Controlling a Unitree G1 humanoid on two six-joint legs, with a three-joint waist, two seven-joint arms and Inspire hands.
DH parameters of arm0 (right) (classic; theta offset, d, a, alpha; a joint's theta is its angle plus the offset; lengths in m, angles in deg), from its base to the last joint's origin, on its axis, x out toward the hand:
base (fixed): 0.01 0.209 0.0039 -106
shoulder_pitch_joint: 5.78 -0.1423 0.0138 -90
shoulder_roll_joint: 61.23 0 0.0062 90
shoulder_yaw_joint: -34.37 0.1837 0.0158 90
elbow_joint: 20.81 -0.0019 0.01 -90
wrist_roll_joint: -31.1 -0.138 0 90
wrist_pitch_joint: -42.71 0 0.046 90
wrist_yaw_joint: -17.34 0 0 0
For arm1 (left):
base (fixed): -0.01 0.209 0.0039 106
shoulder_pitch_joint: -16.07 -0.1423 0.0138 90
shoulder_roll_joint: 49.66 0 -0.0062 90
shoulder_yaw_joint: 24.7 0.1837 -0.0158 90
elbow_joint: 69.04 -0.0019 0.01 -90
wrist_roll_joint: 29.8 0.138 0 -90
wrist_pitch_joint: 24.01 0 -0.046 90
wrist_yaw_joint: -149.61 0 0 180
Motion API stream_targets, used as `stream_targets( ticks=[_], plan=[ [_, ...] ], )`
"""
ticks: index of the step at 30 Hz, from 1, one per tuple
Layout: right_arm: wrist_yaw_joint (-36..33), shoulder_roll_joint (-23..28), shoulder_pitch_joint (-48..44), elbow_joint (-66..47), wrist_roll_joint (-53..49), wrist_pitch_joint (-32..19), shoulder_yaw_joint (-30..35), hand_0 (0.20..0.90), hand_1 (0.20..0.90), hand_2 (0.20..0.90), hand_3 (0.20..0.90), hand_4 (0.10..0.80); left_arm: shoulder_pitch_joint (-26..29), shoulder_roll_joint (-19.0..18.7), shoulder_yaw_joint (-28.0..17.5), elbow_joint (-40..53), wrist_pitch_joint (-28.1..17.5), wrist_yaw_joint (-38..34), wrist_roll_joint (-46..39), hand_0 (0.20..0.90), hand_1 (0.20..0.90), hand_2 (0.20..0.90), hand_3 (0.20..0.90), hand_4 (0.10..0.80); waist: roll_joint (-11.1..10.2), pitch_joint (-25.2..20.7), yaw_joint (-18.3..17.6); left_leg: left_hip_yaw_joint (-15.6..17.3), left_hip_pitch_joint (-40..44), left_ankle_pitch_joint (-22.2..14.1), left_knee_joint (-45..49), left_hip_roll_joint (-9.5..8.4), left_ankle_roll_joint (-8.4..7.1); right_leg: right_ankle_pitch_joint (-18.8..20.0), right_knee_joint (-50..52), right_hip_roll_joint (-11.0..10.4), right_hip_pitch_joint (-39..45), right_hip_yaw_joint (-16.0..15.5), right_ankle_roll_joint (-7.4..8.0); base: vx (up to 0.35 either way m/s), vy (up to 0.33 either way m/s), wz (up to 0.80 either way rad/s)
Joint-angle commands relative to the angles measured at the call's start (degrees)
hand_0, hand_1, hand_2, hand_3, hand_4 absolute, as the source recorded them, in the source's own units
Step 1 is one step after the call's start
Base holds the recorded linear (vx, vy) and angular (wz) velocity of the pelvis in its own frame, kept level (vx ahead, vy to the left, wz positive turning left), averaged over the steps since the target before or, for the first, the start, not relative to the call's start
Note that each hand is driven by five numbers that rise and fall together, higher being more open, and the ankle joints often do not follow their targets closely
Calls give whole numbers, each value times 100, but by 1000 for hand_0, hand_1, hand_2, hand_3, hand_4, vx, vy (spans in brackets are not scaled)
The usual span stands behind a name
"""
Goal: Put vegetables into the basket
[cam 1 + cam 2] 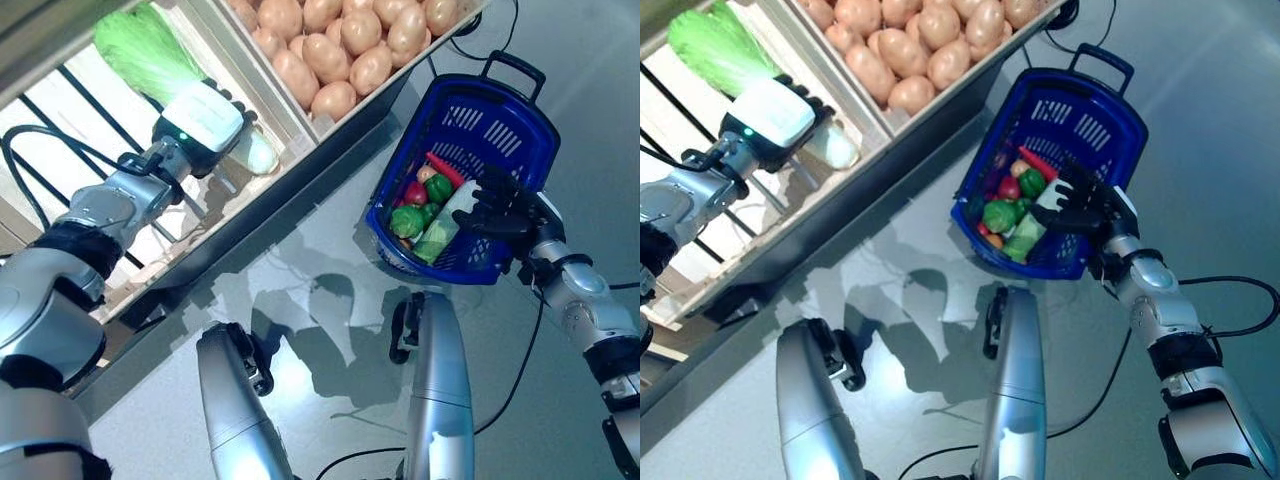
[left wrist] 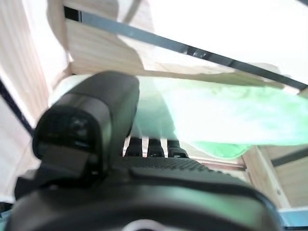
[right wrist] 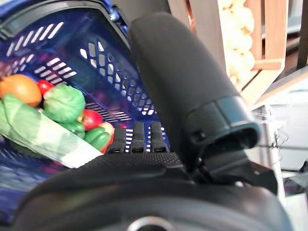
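A napa cabbage, leafy green with a white base, lies in a wooden crate on the shelf at the upper left. My left hand lies over its middle, fingers spread open; in the left wrist view the pale cabbage shows just past the fingers. The blue basket hangs at the right, tilted, with my right hand open at its near rim. It holds another cabbage, green peppers, a red tomato and a red chilli.
A neighbouring crate full of potatoes stands at the top centre. The shelf's dark front edge runs diagonally between the crates and the basket. Grey floor lies below.
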Motion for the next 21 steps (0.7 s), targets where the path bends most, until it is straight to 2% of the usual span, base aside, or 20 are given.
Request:
stream_targets(
  ticks=[1, 8, 11, 13, 14, 15, 21],
  plan=[
    [-49, 128, -175, -258, -293, -655, 887, 900, 900, 900, 900, 800, -106, -262, 164, -638, 271, 515, -149, 900, 900, 900, 900, 800, -76, 95, -101, -223, -371, -349, -8, 153, -189, 131, -99, -429, -26, 123, 202, 2, -17, 5],
    [-134, 165, -57, -417, -246, -779, 1033, 900, 900, 900, 900, 800, -91, -350, 195, -790, 301, 739, -352, 900, 900, 900, 900, 800, -65, 200, -102, -390, -925, -428, 372, 101, -192, 45, 288, -352, -566, 309, 199, -23, 3, 5],
    [-231, 122, -4, -521, -220, -807, 1079, 900, 900, 900, 900, 800, -174, -303, 165, -796, 406, 873, -354, 900, 900, 900, 900, 800, -84, 235, -95, -418, -1018, -467, 458, 70, -153, 39, 358, -333, -676, 342, 191, -7, -9, 2],
    [-315, 103, 47, -571, -253, -828, 1118, 900, 900, 900, 900, 800, -299, -306, 71, -804, 311, 825, -299, 900, 900, 900, 900, 800, -91, 223, -88, -404, -1004, -469, 474, 50, -124, 43, 384, -342, -673, 325, 196, 32, -10, 5],
    [-298, 96, 81, -588, -265, -806, 1153, 900, 900, 900, 900, 800, -339, -307, 28, -823, 185, 805, -312, 441, 441, 441, 441, 494, -92, 199, -93, -405, -987, -461, 480, 63, -119, 23, 408, -356, -663, 311, 183, 41, -1, 2],
    [-295, 90, 94, -597, -260, -803, 1161, 900, 900, 900, 900, 800, -349, -308, 20, -820, 170, 810, -317, 300, 300, 300, 300, 400, -90, 192, -94, -403, -983, -461, 480, 62, -119, 21, 410, -356, -659, 309, 182, 59, -1, -1],
    [-267, -85, 288, -737, -60, -694, 1302, 900, 900, 900, 900, 800, -567, -350, -245, -619, -184, 607, -558, 300, 300, 300, 300, 400, -37, -12, -101, -294, -713, -415, 323, 103, -60, 37, 284, -437, -399, 228, 184, 80, 23, -4]
  ],
)
